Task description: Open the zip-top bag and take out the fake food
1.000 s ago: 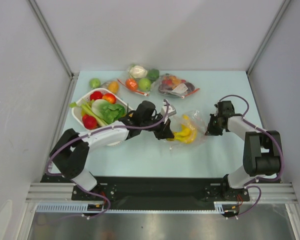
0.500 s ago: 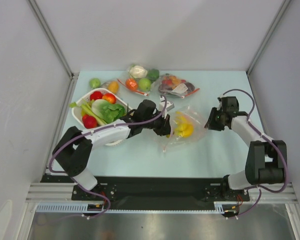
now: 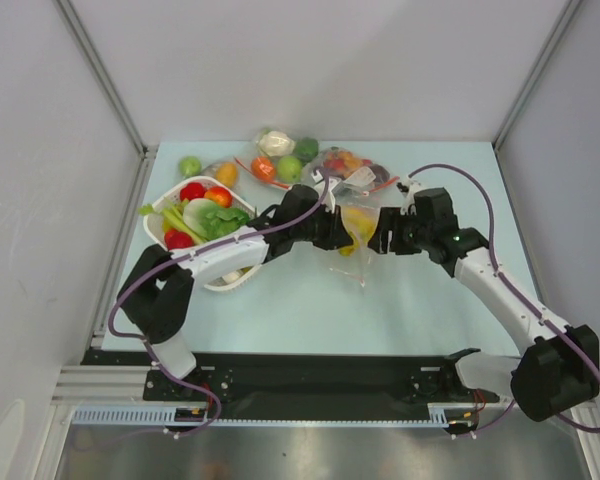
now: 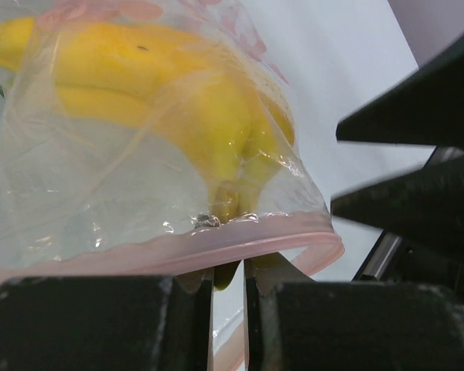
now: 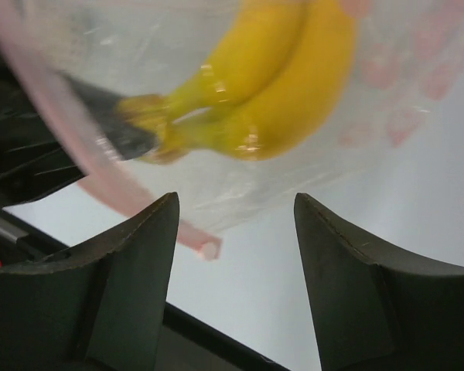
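Note:
The zip-top bag (image 3: pixel 358 252) hangs off the table in the middle of the top view, clear and crinkled, with a yellow banana bunch (image 3: pixel 355 224) of fake food inside. My left gripper (image 3: pixel 336 232) is shut on the banana bunch's stem, and the bag's pink zip strip (image 4: pixel 216 247) runs across the fingertips in the left wrist view under the banana bunch (image 4: pixel 178 93). My right gripper (image 3: pixel 382 238) stands open just right of the bag, not touching it. In the right wrist view the bag (image 5: pixel 294 178) and banana bunch (image 5: pixel 286 100) fill the space above the right gripper (image 5: pixel 236 199), and the strip's end (image 5: pixel 209 249) hangs near the left finger.
A white basket (image 3: pixel 150 232) with lettuce, red peppers and a leek sits at the left under my left arm. Two other filled clear bags (image 3: pixel 275 155) (image 3: pixel 355 172), a green apple (image 3: pixel 189 166) and an orange fruit (image 3: pixel 226 173) lie along the back.
My right gripper has opened and swung left up to the bag. My left gripper has moved the bag toward the back, and it now hangs.

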`<state>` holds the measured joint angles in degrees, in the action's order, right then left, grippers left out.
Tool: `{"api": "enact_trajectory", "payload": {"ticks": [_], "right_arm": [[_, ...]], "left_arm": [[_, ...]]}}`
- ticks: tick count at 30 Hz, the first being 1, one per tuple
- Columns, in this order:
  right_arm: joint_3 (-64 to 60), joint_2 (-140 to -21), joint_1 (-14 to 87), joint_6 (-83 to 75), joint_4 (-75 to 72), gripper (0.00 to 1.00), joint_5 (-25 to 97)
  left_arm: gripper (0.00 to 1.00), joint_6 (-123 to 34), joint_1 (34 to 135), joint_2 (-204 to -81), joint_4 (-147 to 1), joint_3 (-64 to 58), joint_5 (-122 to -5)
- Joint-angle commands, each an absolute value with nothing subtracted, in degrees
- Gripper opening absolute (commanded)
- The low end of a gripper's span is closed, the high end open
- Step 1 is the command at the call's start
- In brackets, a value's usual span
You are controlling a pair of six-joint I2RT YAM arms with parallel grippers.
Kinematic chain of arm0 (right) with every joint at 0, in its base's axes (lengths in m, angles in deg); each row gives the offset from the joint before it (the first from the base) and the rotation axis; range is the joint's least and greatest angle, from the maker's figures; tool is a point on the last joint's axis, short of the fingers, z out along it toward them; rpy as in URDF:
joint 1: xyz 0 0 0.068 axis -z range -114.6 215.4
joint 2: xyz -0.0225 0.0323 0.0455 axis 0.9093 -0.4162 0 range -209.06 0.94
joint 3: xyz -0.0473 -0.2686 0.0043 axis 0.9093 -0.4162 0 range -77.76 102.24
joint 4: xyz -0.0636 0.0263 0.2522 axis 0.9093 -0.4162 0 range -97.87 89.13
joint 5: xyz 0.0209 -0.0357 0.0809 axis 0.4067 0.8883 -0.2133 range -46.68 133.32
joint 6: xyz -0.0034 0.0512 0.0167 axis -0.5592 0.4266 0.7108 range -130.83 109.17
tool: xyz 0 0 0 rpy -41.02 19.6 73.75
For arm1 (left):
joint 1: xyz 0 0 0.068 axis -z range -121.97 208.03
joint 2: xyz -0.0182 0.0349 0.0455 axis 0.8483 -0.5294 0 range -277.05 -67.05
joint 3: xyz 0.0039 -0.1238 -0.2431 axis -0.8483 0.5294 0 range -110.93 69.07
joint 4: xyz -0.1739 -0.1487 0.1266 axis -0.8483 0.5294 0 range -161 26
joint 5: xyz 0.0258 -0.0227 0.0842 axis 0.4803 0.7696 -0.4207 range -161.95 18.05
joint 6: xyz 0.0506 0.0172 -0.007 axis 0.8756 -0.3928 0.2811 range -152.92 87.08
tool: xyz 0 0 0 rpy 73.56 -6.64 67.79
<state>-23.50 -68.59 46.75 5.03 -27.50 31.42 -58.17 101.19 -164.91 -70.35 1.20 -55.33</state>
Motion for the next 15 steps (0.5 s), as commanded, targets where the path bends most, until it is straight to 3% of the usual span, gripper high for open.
{"api": "enact_trajectory", "payload": {"ticks": [1, 15], "right_arm": [[-20.8, -67.0, 42.7, 5.3, -24.3, 0.67, 30.6], [-19.7, -70.0, 36.2, 4.6, -26.8, 0.66, 34.0]], "left_arm": [[0.00, -61.8, 101.0, -165.7, -71.4, -2.4, -56.6], [0.00, -63.1, 101.0, -166.6, -71.4, -5.0, -57.0]]}}
